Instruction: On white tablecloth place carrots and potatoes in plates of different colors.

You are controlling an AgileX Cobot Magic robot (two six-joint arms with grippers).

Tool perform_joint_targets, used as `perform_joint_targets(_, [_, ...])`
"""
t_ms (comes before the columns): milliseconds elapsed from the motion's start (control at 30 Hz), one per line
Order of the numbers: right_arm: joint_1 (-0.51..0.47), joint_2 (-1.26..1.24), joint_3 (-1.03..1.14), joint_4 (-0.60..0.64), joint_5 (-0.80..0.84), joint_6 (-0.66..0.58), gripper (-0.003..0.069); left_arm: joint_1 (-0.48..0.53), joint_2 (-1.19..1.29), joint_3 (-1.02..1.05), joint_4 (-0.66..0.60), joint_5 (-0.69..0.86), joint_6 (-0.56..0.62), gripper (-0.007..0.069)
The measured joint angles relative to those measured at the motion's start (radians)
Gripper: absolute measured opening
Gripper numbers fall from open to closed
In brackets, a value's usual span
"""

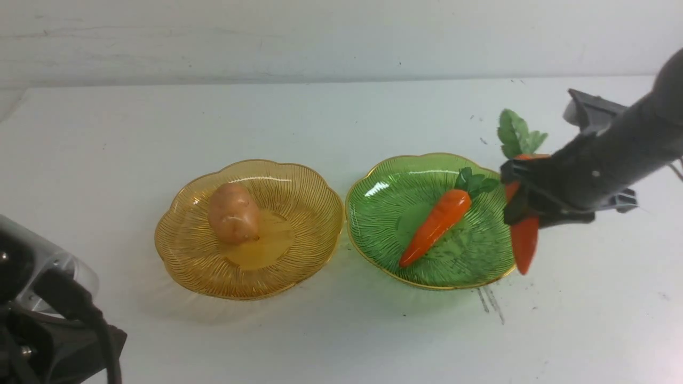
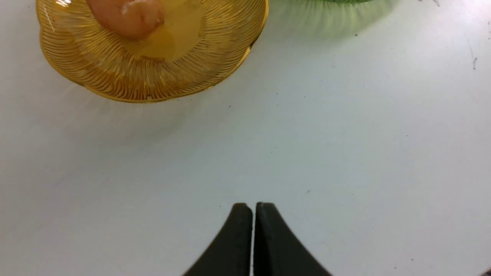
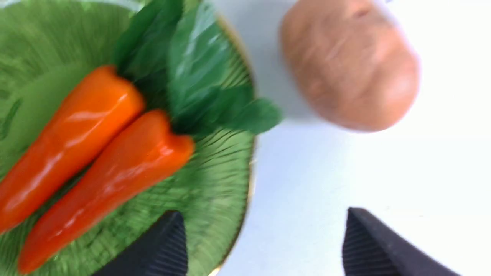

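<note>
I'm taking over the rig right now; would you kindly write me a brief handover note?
Left gripper: shut, empty, over the white tablecloth near the amber plate.
Right gripper: open, nothing between its jaws, above the right rim of the green plate.
Done: first potato in the amber plate; first carrot in the green plate, second carrot beside it at the rim, apparently released.
To do: second potato lies on the white tablecloth beside the green plate; move it to the amber plate.

I note two plates side by side on the tabletop (image 1: 341, 117), nearly touching. The left plate (image 1: 312, 229) holds one potato (image 1: 233, 212). The right plate (image 1: 384, 213) holds a carrot (image 1: 436, 226), with a second carrot (image 1: 524, 240) on its right at the rim. A second potato (image 3: 349, 65) lies on the tabletop just outside that rim.
</note>
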Motion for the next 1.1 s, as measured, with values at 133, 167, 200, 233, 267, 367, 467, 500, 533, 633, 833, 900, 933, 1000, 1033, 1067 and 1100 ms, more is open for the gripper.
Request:
perform_joint_targets(133, [-0.110, 0.054, -0.067, 0.071, -0.046, -0.169, 0.0118, 0.000, 0.000, 0.000, 0.010, 0.000, -0.007, -0.0003])
perform_joint_targets(167, [-0.118, 0.069, -0.073, 0.096, -0.053, -0.247, 0.0078, 0.000, 0.000, 0.000, 0.017, 0.000, -0.009, -0.0003])
perform_joint_targets(200, [-0.125, 0.091, -0.079, 0.120, -0.055, -0.327, 0.0035, 0.000, 0.000, 0.000, 0.023, 0.000, -0.011, -0.0003])
perform_joint_targets(233, [-0.126, 0.114, -0.084, 0.142, -0.058, -0.400, 0.0017, 0.000, 0.000, 0.000, 0.029, 0.000, -0.014, -0.0003])
perform_joint_targets(267, [-0.126, 0.132, -0.089, 0.161, -0.063, -0.470, 0.0013, 0.000, 0.000, 0.000, 0.038, 0.000, -0.016, -0.0003])
perform_joint_targets(367, [-0.126, 0.188, -0.104, 0.180, -0.103, -0.569, 0.0117, 0.000, 0.000, 0.000, 0.051, 0.001, -0.034, -0.0003])
perform_joint_targets(467, [-0.126, 0.209, -0.107, 0.171, -0.144, -0.580, 0.0255, 0.000, 0.000, 0.000, 0.053, 0.021, -0.045, -0.0003])
perform_joint_targets(500, [-0.126, 0.214, -0.107, 0.170, -0.150, -0.582, 0.0295, 0.000, 0.000, 0.000, 0.054, 0.026, -0.046, -0.0003])
perform_joint_targets(533, [-0.126, 0.218, -0.108, 0.169, -0.162, -0.584, 0.0348, 0.000, 0.000, 0.000, 0.054, 0.031, -0.049, -0.0003])
perform_joint_targets(633, [-0.126, 0.231, -0.109, 0.168, -0.190, -0.595, 0.0512, 0.000, 0.000, 0.000, 0.054, 0.046, -0.060, -0.0003])
perform_joint_targets(833, [-0.126, 0.272, -0.116, 0.166, -0.218, -0.606, 0.0673, 0.000, 0.000, 0.000, 0.056, 0.049, -0.072, -0.0003])
perform_joint_targets(900, [-0.126, 0.289, -0.116, 0.165, -0.219, -0.610, 0.0685, 0.000, 0.000, 0.000, 0.057, 0.049, -0.076, -0.0003])
perform_joint_targets(933, [-0.126, 0.296, -0.116, 0.165, -0.219, -0.610, 0.0687, 0.000, 0.000, 0.000, 0.057, 0.049, -0.079, -0.0003])
perform_joint_targets(1000, [-0.126, 0.307, -0.116, 0.165, -0.219, -0.607, 0.0689, 0.000, 0.000, 0.000, 0.057, 0.050, -0.085, -0.0003])
perform_joint_targets(1033, [-0.126, 0.315, -0.116, 0.165, -0.219, -0.601, 0.0689, 0.000, 0.000, 0.000, 0.057, 0.050, -0.086, -0.0003])
perform_joint_targets(1067, [-0.126, 0.319, -0.116, 0.165, -0.219, -0.597, 0.0687, 0.000, 0.000, 0.000, 0.057, 0.050, -0.086, -0.0003])
perform_joint_targets(1100, [-0.126, 0.323, -0.116, 0.165, -0.219, -0.593, 0.0683, 0.000, 0.000, 0.000, 0.057, 0.050, -0.087, -0.0003])
